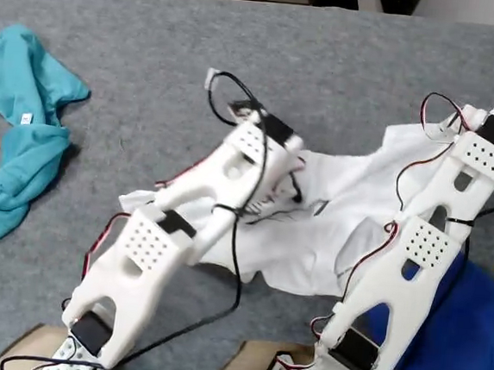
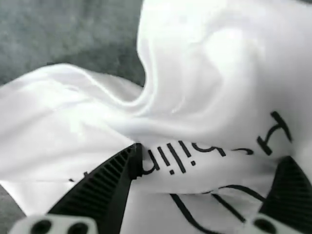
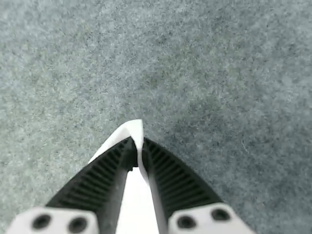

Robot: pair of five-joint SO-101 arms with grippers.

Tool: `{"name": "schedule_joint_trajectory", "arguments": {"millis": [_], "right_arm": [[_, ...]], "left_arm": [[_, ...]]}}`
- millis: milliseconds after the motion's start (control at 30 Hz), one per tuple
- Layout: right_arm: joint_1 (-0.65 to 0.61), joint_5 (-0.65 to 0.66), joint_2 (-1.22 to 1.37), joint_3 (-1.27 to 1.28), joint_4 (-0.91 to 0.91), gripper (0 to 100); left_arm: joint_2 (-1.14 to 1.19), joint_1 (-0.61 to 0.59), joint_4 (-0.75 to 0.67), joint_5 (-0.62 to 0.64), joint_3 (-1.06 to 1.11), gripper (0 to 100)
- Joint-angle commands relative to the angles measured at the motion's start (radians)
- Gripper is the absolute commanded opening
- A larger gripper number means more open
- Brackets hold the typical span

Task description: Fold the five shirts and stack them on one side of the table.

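Two ribbed black fingers (image 3: pixel 105 180) of the right gripper (image 3: pixel 138 146) are drawn narrow, pinching a thin corner of the white shirt (image 3: pixel 135 200) just above the grey table (image 3: pixel 195 58). The left gripper (image 2: pixel 210 157) stands wide, its two fingers well apart, with crumpled white cloth bearing black print lying between and under them; it does not clamp the cloth. From above, the left arm reaches to the middle of the white shirt (image 1: pixel 329 235), which lies rumpled and spread at the centre-right of the table (image 1: pixel 154 56), while the right arm stretches over its far right side. A blue shirt (image 1: pixel 467 343) lies beneath the right arm at the near right. A teal shirt (image 1: pixel 23 122) lies bunched at the far left, well apart.
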Motion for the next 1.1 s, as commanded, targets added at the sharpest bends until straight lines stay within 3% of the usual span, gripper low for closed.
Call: {"name": "schedule_joint_trajectory", "arguments": {"millis": [0, 100, 267, 500, 800, 900, 1067], "right_arm": [[0.027, 0.003, -0.016, -0.044, -0.018, 0.9], [0.016, 0.031, -0.018, -0.044, -0.018, 0.9], [0.007, 0.034, -0.018, -0.044, -0.018, 0.9], [0.005, 0.034, -0.016, -0.044, -0.018, 0.9], [-0.01, 0.034, -0.016, -0.044, -0.02, 0.9], [-0.01, 0.034, -0.015, -0.044, -0.031, 0.9], [-0.012, 0.034, -0.015, -0.044, -0.032, 0.9]], "left_arm": [[-0.007, 0.068, 0.026, 0.006, -0.029, 42], [-0.013, 0.055, 0.032, 0.002, -0.034, 42], [-0.051, -0.126, 0.109, 0.002, -0.166, 42], [-0.142, -0.242, 0.15, 0.008, -0.325, 42], [0.058, -0.242, -0.141, 0.115, -0.333, 42], [0.111, -0.203, -0.112, 0.123, -0.347, 42], [0.133, -0.115, 0.055, 0.123, -0.382, 42]]}}
